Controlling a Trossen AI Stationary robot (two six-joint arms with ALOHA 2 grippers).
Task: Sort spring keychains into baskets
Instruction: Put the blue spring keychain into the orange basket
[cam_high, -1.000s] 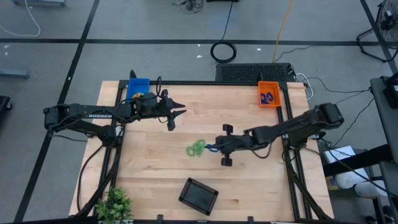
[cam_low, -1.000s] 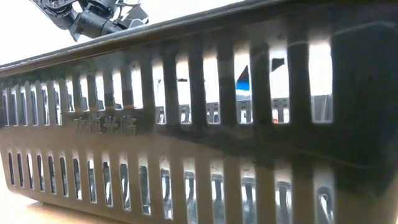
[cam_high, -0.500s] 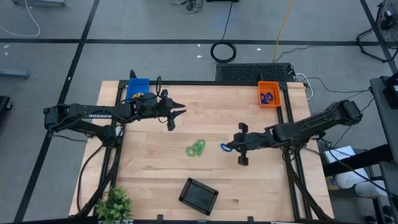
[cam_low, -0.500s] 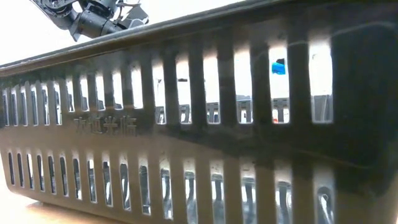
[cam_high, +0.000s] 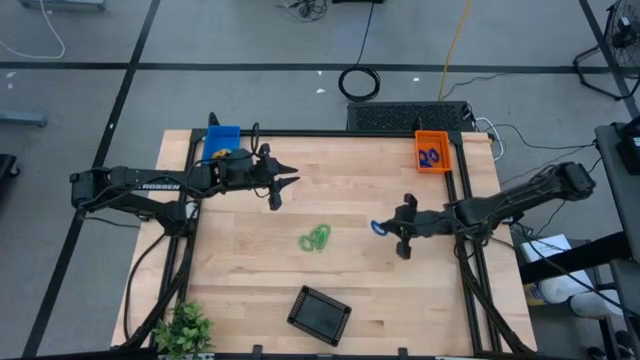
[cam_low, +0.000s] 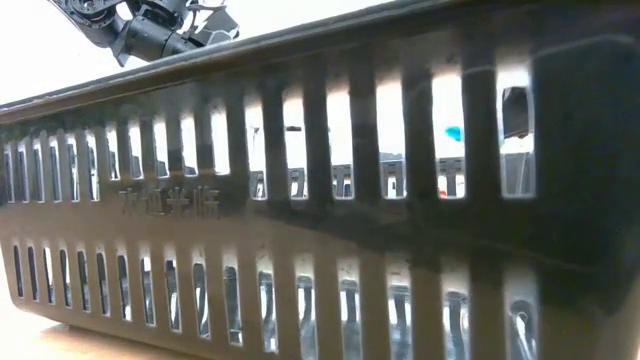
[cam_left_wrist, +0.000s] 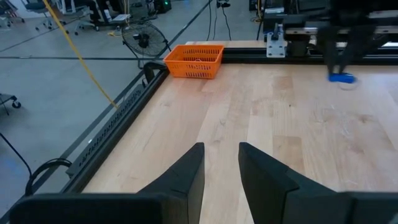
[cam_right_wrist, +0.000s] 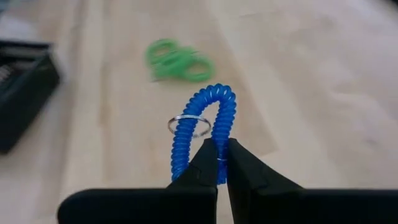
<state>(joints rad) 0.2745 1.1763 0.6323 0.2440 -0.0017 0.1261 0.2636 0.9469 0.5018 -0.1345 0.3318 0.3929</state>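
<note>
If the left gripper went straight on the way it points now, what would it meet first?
Probably nothing on the table. The left gripper points across bare wood; the orange basket sits off to one side of that line, the blue keychain to the other. Depth is hard to judge.

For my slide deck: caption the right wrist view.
Right claw shut on a blue coiled plastic keychain, green coiled keychains on the wooden table beyond.

Green plant (cam_high: 184, 327), floor fan (cam_left_wrist: 143, 41)
</note>
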